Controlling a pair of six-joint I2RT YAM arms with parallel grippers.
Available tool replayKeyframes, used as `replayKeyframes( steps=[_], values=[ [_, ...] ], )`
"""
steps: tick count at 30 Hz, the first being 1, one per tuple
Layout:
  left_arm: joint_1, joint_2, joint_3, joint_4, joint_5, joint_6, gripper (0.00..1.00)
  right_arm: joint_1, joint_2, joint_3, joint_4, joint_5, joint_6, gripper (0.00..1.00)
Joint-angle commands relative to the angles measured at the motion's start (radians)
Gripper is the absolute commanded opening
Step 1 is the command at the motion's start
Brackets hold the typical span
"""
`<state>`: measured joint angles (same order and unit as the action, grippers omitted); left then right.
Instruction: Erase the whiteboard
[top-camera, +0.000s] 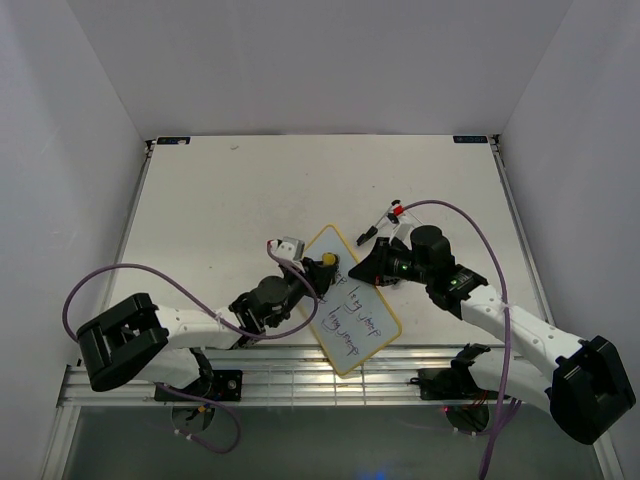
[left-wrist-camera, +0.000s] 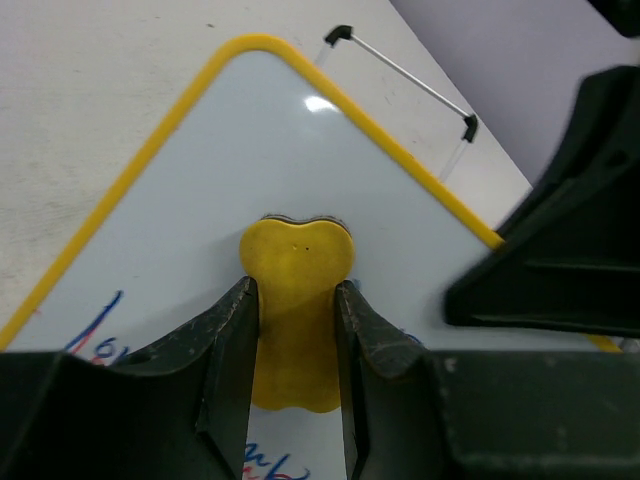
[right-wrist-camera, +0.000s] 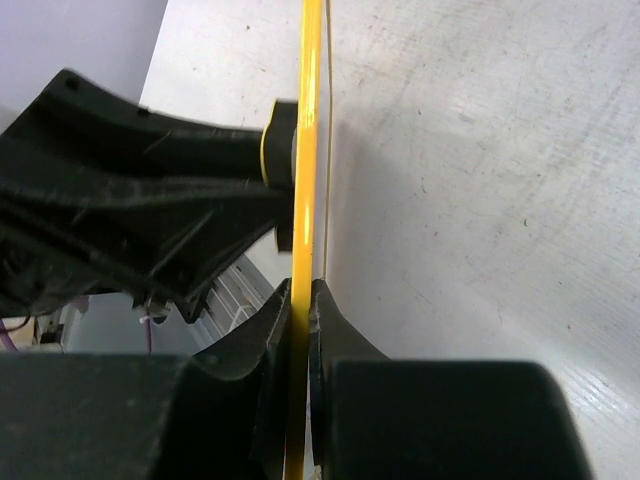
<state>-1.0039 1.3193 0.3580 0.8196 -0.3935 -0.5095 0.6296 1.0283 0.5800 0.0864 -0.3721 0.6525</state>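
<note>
Whiteboard (top-camera: 352, 300) is held up off the tabletop (top-camera: 220, 200) toward the near edge, btwn the two arms, turned diagonally w/ one corner pointing away from the bases. Dark blue writing (top-camera: 350, 322) covers its middle & lower part; upper corner area looks clean.

Left fingers (left-wrist-camera: 232, 340) are closed tight on a yellow peanut-shaped eraser (left-wrist-camera: 297, 300), one finger each side of its waist. Eraser is pressed flat on the board face near the upper corner, just above the writing.

Right fingers (right-wrist-camera: 262, 330) are clamped on the board's right edge, pinching the thin yellow frame (right-wrist-camera: 308, 120) w/ no gap visible. In the top view they meet the board just opposite the eraser, the two sets of fingers close together but apart
</note>
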Motion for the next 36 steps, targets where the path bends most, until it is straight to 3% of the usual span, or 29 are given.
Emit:
replayKeyframes(
  steps=[1,9,18,23,36],
  values=[
    [-0.096,0.023,0.061,0.036,0.002,0.057,0.16,0.028,-0.022,0.023,0.202,-0.1,0.059,0.08],
    [-0.134,0.049,0.058,0.036,-0.105,0.065,0.16,0.033,-0.034,0.03,0.197,-0.091,0.061,0.08],
    [0.046,0.012,-0.016,0.0,-0.054,-0.021,0.16,0.039,-0.056,0.026,0.196,-0.093,0.065,0.08],
    [0.047,0.029,-0.002,-0.019,-0.026,-0.02,0.15,0.044,-0.053,0.029,0.204,-0.088,0.07,0.08],
    [-0.252,0.092,0.016,0.058,-0.13,0.045,0.14,0.045,-0.074,0.034,0.205,-0.018,0.119,0.08]
  ],
)
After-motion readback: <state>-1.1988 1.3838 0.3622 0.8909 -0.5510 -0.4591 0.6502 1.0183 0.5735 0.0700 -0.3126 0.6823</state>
